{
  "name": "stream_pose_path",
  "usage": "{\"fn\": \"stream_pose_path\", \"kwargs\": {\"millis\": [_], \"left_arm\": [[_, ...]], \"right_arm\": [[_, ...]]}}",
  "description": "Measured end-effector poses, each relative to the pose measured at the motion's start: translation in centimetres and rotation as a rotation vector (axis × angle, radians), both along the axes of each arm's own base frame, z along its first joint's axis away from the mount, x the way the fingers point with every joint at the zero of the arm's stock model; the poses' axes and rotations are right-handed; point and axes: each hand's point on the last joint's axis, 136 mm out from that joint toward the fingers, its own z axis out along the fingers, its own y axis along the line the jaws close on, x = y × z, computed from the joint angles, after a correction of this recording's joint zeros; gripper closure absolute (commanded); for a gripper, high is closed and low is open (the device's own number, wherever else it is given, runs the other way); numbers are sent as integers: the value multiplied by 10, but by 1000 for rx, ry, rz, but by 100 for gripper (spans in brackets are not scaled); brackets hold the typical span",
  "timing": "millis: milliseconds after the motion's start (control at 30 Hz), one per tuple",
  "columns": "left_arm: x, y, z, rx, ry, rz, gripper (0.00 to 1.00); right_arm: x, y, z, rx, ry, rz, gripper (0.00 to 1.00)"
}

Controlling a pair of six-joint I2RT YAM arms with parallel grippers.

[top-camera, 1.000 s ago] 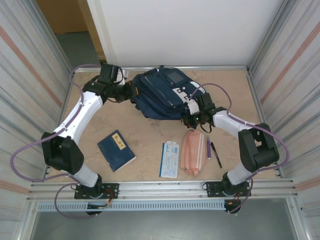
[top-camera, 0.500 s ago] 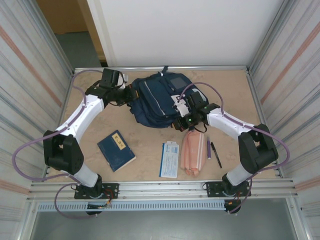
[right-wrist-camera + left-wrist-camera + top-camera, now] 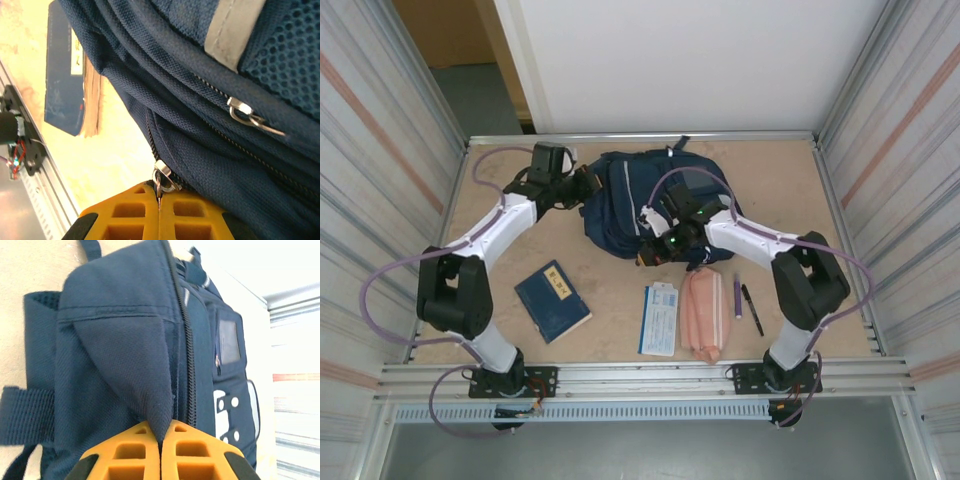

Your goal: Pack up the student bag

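Note:
The navy-blue student bag (image 3: 630,205) lies at the back middle of the table. My left gripper (image 3: 588,187) is at its left edge, shut on a fold of the bag's fabric (image 3: 150,390) beside a zipper track (image 3: 186,365). My right gripper (image 3: 652,250) is at the bag's near edge, shut on a silver zipper pull (image 3: 162,179). A second silver pull (image 3: 245,114) sits on another zipper of the student bag (image 3: 210,100) higher up. The zippers look closed where I can see them.
A dark blue book (image 3: 552,301) lies front left; its edge (image 3: 65,75) shows in the right wrist view. A blue-white booklet (image 3: 660,318), a pink pencil pouch (image 3: 706,310) and two pens (image 3: 746,300) lie front right. Metal walls bound both sides.
The right gripper has travelled left along the bag's near edge with the zipper pull. The left gripper has shifted slightly back and right, still holding fabric. The bag has bunched and turned.

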Motion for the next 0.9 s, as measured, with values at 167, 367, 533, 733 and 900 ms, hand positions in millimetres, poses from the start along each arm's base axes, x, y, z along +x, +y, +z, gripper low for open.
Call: {"fn": "stream_pose_path", "kwargs": {"millis": [167, 367, 533, 733, 900], "left_arm": [[4, -6, -14, -11, 11, 5, 100], [4, 18, -38, 2, 50, 48, 100], [6, 37, -64, 22, 84, 45, 59], [-9, 43, -69, 60, 117, -22, 51], [-43, 35, -55, 66, 119, -92, 55]], "right_arm": [[-1, 18, -18, -24, 42, -29, 94], [9, 14, -26, -41, 32, -53, 94], [30, 7, -31, -65, 11, -63, 94], [62, 13, -22, -20, -35, -67, 57], [59, 29, -4, 112, -21, 0, 44]]}}
